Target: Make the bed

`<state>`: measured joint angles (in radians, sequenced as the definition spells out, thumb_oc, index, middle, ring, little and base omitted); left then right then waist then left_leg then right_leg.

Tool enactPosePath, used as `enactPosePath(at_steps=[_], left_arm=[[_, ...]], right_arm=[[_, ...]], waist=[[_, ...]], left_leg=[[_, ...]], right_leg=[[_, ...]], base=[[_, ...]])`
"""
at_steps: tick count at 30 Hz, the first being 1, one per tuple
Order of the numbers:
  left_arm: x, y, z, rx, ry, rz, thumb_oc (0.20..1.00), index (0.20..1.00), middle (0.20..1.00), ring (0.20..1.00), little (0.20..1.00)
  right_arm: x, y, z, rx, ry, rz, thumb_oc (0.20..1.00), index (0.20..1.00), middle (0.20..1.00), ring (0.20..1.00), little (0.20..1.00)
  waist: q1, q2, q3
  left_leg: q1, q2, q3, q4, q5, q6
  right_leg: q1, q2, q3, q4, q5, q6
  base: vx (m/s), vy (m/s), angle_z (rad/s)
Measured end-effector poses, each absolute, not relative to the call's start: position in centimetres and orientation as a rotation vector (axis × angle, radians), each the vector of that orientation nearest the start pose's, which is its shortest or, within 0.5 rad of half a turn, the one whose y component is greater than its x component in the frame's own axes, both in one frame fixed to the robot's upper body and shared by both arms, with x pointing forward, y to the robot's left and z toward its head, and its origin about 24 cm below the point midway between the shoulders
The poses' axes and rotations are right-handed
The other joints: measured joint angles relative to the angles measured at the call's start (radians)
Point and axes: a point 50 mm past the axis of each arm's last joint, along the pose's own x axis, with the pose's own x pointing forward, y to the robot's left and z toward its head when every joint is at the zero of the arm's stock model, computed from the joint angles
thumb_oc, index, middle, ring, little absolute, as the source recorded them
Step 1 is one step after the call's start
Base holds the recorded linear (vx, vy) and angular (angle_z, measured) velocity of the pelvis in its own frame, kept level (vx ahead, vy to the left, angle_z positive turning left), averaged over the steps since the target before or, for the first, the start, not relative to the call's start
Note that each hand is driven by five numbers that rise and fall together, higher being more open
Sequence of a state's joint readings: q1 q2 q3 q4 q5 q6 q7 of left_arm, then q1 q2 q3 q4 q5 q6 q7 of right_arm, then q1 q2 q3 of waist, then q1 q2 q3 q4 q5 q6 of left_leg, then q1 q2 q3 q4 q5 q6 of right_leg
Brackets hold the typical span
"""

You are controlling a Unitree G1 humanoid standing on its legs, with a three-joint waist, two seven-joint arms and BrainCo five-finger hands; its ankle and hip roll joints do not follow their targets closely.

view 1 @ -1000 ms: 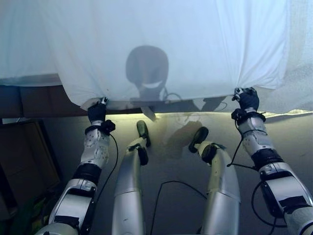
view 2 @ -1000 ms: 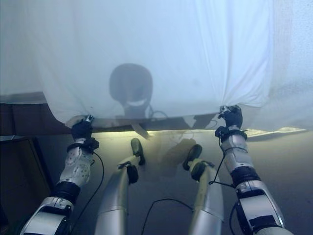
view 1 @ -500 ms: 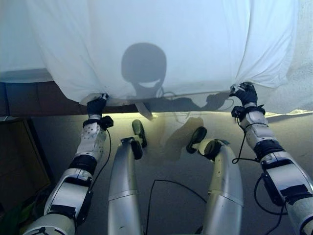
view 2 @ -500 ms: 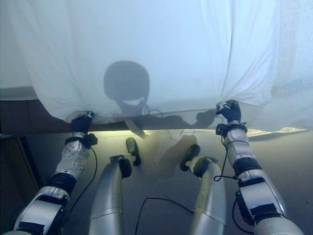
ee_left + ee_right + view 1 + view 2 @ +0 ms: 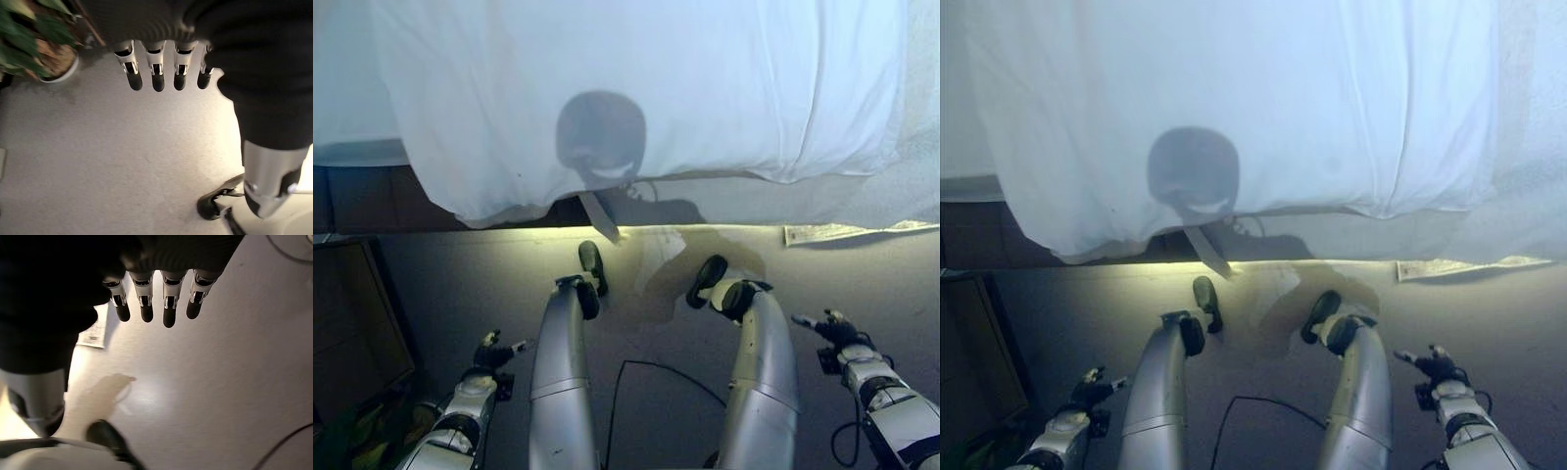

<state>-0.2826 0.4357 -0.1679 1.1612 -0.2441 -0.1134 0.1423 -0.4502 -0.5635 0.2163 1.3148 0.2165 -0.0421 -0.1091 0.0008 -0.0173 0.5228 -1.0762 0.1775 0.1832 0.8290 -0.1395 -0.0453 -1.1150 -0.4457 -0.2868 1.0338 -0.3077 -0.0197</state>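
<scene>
Hanging low, our left robot hand (image 5: 492,351) and right robot hand (image 5: 832,327) are released, fingers straight, grasping nothing. Ahead of them, well apart, the sheet (image 5: 636,88) drapes over the bed's edge.

bare floor (image 5: 460,294) lies open between both lowered hands and the hanging white sheet (image 5: 636,88); a potted plant (image 5: 34,44) stands near the left hand (image 5: 492,352).

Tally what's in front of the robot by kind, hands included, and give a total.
White sheet hanging over the bed's edge: 1
Robot hands, both open and low over the floor: 2, left hand, right hand
Paper lying on the floor by the bed: 1
Potted plant: 1
Total: 5
</scene>
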Motion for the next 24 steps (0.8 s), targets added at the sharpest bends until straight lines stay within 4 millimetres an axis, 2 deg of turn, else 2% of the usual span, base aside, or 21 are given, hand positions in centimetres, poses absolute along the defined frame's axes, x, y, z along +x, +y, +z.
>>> enactPosePath(at_steps=[3, 7, 9, 10, 12, 14, 15, 16, 17, 18, 19, 21, 24], left_arm=[[22.2, 29.2, -8.2, 0.343, 0.73, 0.308, 1.0, 1.0, 1.0, 1.0, 1.0], [22.1, 28.9, -7.9, 0.281, 0.661, 0.402, 1.0, 1.0, 1.0, 1.0, 1.0], [22.8, 29.0, -5.6, 0.163, 0.465, 0.554, 1.0, 1.0, 1.0, 1.0, 1.0], [23.1, 28.9, -4.9, 0.147, 0.399, 0.59, 1.0, 1.0, 1.0, 1.0, 1.0], [23.5, 29.3, -2.5, 0.036, 0.245, 0.729, 1.0, 1.0, 1.0, 1.0, 1.0], [23.5, 29.3, -0.6, 0.017, 0.113, 0.76, 1.0, 1.0, 1.0, 1.0, 1.0], [23.6, 29.7, 1.2, 0.012, 0.011, 0.783, 1.0, 1.0, 1.0, 1.0, 1.0], [23.5, 29.9, 2.9, -0.011, -0.081, 0.809, 1.0, 1.0, 1.0, 1.0, 1.0], [23.3, 30.0, 3.8, -0.019, -0.126, 0.825, 1.0, 1.0, 1.0, 1.0, 1.0], [23.1, 30.1, 4.4, -0.027, -0.164, 0.832, 1.0, 1.0, 1.0, 1.0, 1.0], [23.0, 30.1, 4.8, -0.018, -0.193, 0.835, 1.0, 1.0, 1.0, 1.0, 1.0], [22.7, 30.2, 6.4, 0.046, -0.261, 0.864, 1.0, 1.0, 1.0, 1.0, 1.0], [22.3, 29.5, 7.4, 0.141, -0.32, 0.86, 1.0, 1.0, 1.0, 1.0, 1.0]], right_arm=[[23.5, -34.4, -5.0, -0.462, 0.795, -0.41, 1.0, 1.0, 1.0, 1.0, 1.0], [23.8, -34.1, -4.6, -0.444, 0.715, -0.46, 1.0, 1.0, 1.0, 1.0, 1.0], [24.8, -33.3, -3.2, -0.314, 0.542, -0.551, 1.0, 1.0, 1.0, 1.0, 1.0], [25.3, -32.8, -2.8, -0.292, 0.488, -0.557, 1.0, 1.0, 1.0, 1.0, 1.0], [26.3, -30.9, -1.3, -0.186, 0.341, -0.58, 1.0, 1.0, 1.0, 1.0, 1.0], [26.6, -29.9, -0.2, -0.166, 0.237, -0.567, 1.0, 1.0, 1.0, 1.0, 1.0], [27.1, -29.7, 1.5, -0.148, 0.146, -0.581, 1.0, 1.0, 1.0, 1.0, 1.0], [27.1, -29.5, 3.0, -0.117, 0.05, -0.596, 1.0, 1.0, 1.0, 1.0, 1.0], [26.8, -29.4, 3.6, -0.102, 0.012, -0.619, 1.0, 1.0, 1.0, 1.0, 1.0], [26.5, -29.5, 3.7, -0.079, -0.01, -0.648, 1.0, 1.0, 1.0, 1.0, 1.0], [26.0, -29.7, 3.7, -0.102, -0.02, -0.668, 1.0, 1.0, 1.0, 1.0, 1.0], [25.4, -30.2, 4.7, -0.127, -0.069, -0.726, 1.0, 1.0, 1.0, 1.0, 1.0], [24.4, -29.8, 5.4, -0.108, -0.119, -0.748, 1.0, 1.0, 1.0, 1.0, 1.0]], waist=[[0.008, -0.001, -0.001], [0.01, -0.006, -0.003], [0.007, -0.01, 0.003], [0.012, -0.011, 0.003], [0.015, -0.012, 0.004], [0.016, -0.011, -0.004], [0.018, -0.005, -0.017], [0.018, -0.001, -0.033], [0.017, -0.001, -0.04], [0.017, -0.002, -0.058], [0.016, 0.001, -0.114], [0.017, 0.01, -0.145], [0.017, 0.026, -0.2]], left_leg=[[0.093, -0.008, 0.01, -0.088, 0.015, 0.001], [0.237, -0.016, 0.027, -0.198, 0.055, 0.006], [0.321, -0.026, 0.036, -0.271, 0.081, -0.004], [0.369, -0.032, 0.038, -0.304, 0.092, -0.009], [0.543, -0.04, 0.042, -0.42, 0.117, -0.022], [0.668, -0.042, 0.051, -0.501, 0.138, -0.029], [0.745, -0.042, 0.056, -0.546, 0.144, -0.035], [0.804, -0.042, 0.059, -0.59, 0.152, -0.038], [0.847, -0.041, 0.059, -0.615, 0.156, -0.042], [0.874, -0.042, 0.06, -0.634, 0.156, -0.041], [0.88, -0.045, 0.06, -0.651, 0.154, -0.043], [0.925, -0.053, 0.059, -0.685, 0.16, -0.043], [0.974, -0.063, 0.061, -0.721, 0.161, -0.041]], right_leg=[[0.092, 0.016, -0.016, -0.086, 0.022, 0.017], [0.235, 0.039, -0.042, -0.198, 0.074, 0.034], [0.315, 0.048, -0.056, -0.26, 0.095, 0.048], [0.359, 0.056, -0.06, -0.288, 0.106, 0.042], [0.526, 0.078, -0.084, -0.385, 0.121, 0.058], [0.646, 0.1, -0.098, -0.456, 0.136, 0.07], [0.725, 0.112, -0.113, -0.503, 0.143, 0.078], [0.784, 0.127, -0.119, -0.544, 0.155, 0.084], [0.83, 0.133, -0.136, -0.57, 0.164, 0.087], [0.858, 0.138, -0.141, -0.593, 0.166, 0.091], [0.87, 0.141, -0.15, -0.617, 0.167, 0.099], [0.925, 0.147, -0.166, -0.664, 0.184, 0.111], [0.99, 0.153, -0.188, -0.722, 0.203, 0.127]], base=[[-0.02, 0.016, -0.08], [0.0, 0.002, -0.07], [0.02, -0.008, 0.0], [0.1, -0.034, 0.02], [0.11, -0.03, -0.02], [0.12, -0.021, -0.09], [0.27, -0.025, -0.08], [0.21, -0.013, -0.05], [0.2, -0.022, -0.04], [0.11, -0.024, 0.01], [0.17, -0.027, 0.04], [0.14, -0.02, 0.09], [0.07, -0.014, 0.08]])
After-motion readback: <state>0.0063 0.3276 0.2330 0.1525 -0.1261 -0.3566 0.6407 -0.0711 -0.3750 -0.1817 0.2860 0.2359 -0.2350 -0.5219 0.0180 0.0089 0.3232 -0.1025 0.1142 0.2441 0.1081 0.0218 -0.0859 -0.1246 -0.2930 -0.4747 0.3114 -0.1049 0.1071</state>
